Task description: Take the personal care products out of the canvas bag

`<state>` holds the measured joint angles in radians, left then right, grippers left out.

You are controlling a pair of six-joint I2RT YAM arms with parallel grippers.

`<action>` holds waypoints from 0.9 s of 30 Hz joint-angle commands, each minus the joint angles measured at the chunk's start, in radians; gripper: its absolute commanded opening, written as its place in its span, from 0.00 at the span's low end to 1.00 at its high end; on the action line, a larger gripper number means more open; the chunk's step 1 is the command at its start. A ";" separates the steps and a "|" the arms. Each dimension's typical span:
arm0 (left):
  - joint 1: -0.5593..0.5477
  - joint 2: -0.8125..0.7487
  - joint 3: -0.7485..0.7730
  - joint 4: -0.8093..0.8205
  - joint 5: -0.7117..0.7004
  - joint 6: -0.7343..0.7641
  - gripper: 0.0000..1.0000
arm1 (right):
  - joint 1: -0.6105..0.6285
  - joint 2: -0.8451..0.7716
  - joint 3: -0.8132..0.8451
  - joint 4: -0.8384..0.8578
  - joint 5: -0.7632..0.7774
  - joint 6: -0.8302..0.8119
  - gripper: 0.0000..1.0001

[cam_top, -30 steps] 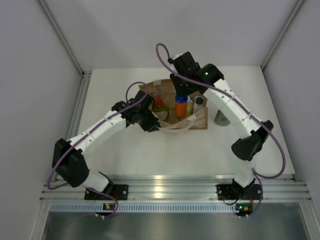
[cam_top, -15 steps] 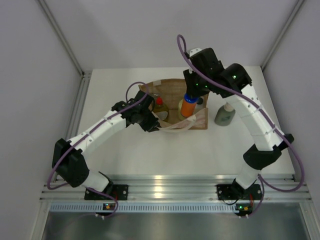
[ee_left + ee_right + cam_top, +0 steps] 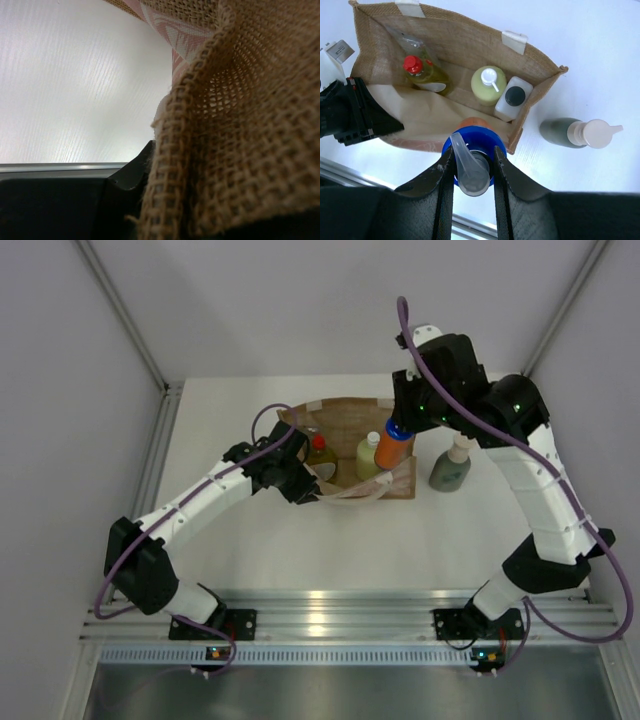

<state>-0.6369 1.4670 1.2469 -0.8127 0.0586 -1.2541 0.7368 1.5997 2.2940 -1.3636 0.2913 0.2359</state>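
Note:
The tan canvas bag [image 3: 340, 420] lies open on the white table. My left gripper [image 3: 303, 487] is shut on its near-left rim, and burlap [image 3: 240, 150] fills the left wrist view beside one dark finger [image 3: 132, 172]. My right gripper [image 3: 473, 170] is shut on the pump neck of the orange blue-capped bottle [image 3: 476, 123], held up over the bag's right end [image 3: 395, 448]. In the bag stand a yellow red-capped bottle [image 3: 420, 70], a pale-green white-capped bottle [image 3: 489, 84] and a white dark-capped bottle [image 3: 514, 96]. A silvery tube [image 3: 400, 36] lies behind the yellow one.
A grey-green bottle with a beige pump [image 3: 450, 470] lies on the table just right of the bag [image 3: 570, 132]. Grey walls close in the table on the left, right and back. A metal rail [image 3: 340, 620] runs along the near edge by the arm bases.
My right gripper has risen and moved right with the orange bottle, from the bag's middle to above its right end. The left arm and bag have not moved.

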 commanded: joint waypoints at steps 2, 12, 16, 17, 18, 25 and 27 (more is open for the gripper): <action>-0.012 0.029 0.003 -0.016 0.058 0.002 0.07 | 0.019 -0.087 0.067 -0.109 0.081 0.020 0.00; -0.012 0.041 0.008 -0.016 0.061 0.007 0.06 | 0.015 -0.172 0.032 -0.138 0.203 0.062 0.00; -0.012 0.044 0.011 -0.016 0.063 0.007 0.06 | 0.009 -0.211 -0.059 -0.134 0.249 0.086 0.00; -0.012 0.042 0.011 -0.016 0.063 0.007 0.06 | 0.009 -0.231 -0.083 -0.132 0.259 0.094 0.00; -0.012 0.042 0.011 -0.016 0.064 0.007 0.06 | 0.007 -0.244 -0.108 -0.127 0.284 0.115 0.00; -0.012 0.042 0.002 -0.016 0.070 0.012 0.06 | 0.003 -0.411 -0.449 0.015 0.368 0.215 0.00; -0.012 0.042 0.000 -0.016 0.070 0.012 0.06 | 0.001 -0.475 -0.540 0.090 0.388 0.227 0.00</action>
<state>-0.6369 1.4796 1.2472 -0.8150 0.0650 -1.2533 0.7368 1.2247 1.8313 -1.3727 0.5869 0.4053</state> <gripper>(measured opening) 0.216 0.278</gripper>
